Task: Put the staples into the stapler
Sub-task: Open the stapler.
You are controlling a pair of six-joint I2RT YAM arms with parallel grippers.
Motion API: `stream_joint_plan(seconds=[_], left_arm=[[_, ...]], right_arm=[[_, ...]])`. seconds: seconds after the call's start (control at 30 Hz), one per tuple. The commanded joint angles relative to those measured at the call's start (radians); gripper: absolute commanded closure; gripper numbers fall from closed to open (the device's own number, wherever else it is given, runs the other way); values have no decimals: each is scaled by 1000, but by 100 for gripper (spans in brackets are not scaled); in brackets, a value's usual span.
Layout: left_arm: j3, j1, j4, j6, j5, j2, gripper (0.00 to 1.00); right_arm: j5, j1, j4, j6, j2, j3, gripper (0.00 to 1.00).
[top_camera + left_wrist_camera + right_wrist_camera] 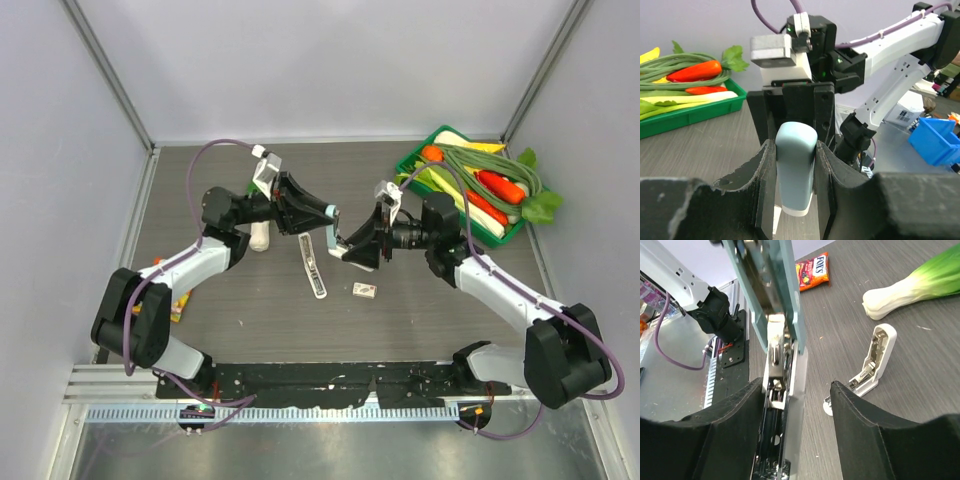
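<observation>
The white stapler (313, 265) lies open on the table, its metal channel up; it also shows in the right wrist view (875, 362). The staples box (364, 290) lies flat just right of it. My left gripper (332, 218) (795, 147) is shut on a pale blue-grey bar (796, 170) above the table. That bar (782, 315), with a metal channel along it, reaches down between the jaws of my right gripper (345, 248) (796, 385). The right jaws stand wide apart; the bar rests against one finger only.
A green tray (415, 163) of vegetables stands at the back right. A white leek-like piece (260, 237) (910, 287) lies left of the stapler. A candy packet (180, 305) (812, 270) lies at the left. A blue bin (935, 140) sits off the table.
</observation>
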State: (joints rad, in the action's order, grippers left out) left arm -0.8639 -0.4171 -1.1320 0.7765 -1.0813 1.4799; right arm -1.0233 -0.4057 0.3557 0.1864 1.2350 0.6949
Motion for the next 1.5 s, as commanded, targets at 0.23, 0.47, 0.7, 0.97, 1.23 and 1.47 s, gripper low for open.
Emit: stream_joint_plan(seconds=[0.23,0.47,0.7,0.97,1.23,1.47], left_arm=[[-53,-12,-18,-39,-62,-17,100],[-61,-26,-2,-52,-71,-12,100],[-63,-32,26,-72,-77,-6,100],[-63,-35,47,-89,-78,-3,100],[-60,-38,52,-92,-78,-13,100],[-57,-37,54,-97,-80,-12,100]], right_arm=[[14,1,-435,-375,-78,199,34],[3,-4,-537,-398,-19,276,35],[51,-31,-593,-415,-8,333,36],[107,-93,-653,-426,17,365,38],[154,-107,-649,-420,40,362,49],[157,-107,-627,-415,40,350,73]])
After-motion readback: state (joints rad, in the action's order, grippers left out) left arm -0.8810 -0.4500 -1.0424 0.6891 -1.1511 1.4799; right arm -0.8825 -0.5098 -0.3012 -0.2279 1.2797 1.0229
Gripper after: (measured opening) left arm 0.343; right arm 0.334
